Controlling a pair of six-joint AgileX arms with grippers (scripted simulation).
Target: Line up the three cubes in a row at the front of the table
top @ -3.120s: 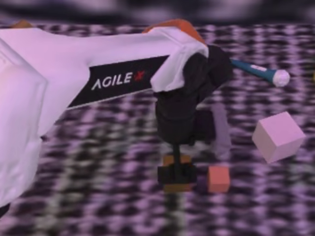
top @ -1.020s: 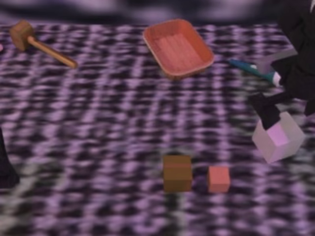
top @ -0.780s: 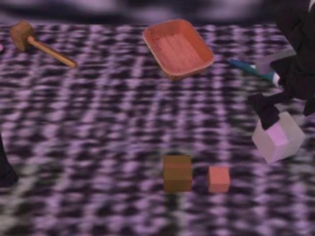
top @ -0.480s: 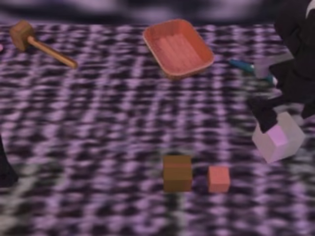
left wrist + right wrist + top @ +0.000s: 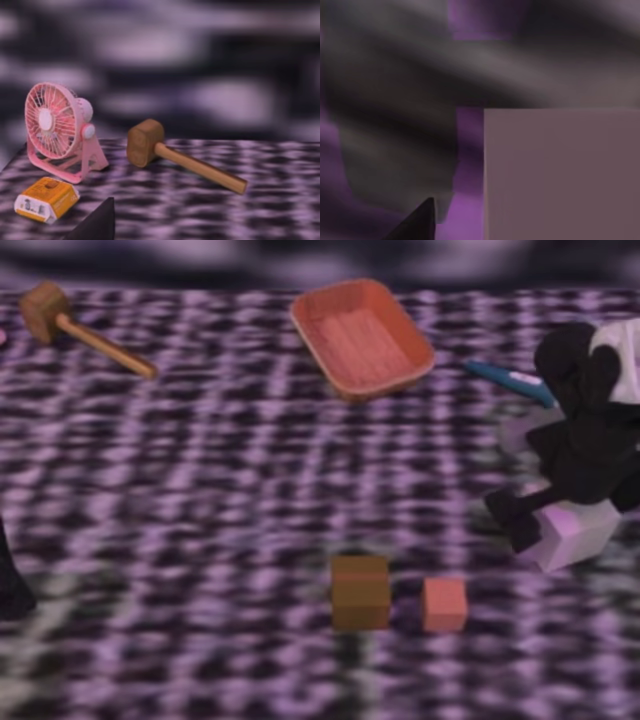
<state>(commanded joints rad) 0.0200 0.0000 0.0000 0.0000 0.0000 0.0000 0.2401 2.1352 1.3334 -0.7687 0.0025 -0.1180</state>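
The right claw [image 5: 545,515] is sitting directly over the pale pink-lilac cube [image 5: 580,532] at the counter's [image 5: 200,490] right side, fingers straddling it; I cannot tell whether they are pinching yet. The brown cube [image 5: 360,591] and salmon-orange cube [image 5: 444,604] are lying front-centre, to the claw's left, while the left claw [image 5: 10,580] is idling at the left edge

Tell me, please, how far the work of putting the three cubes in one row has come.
Done: the brown cube and the salmon-orange cube sit side by side, apart, near the table's front. In hand: the right claw is down over the pale pink cube at the right, farther back. Left: bring that cube into the row. The left arm is parked at the left edge.
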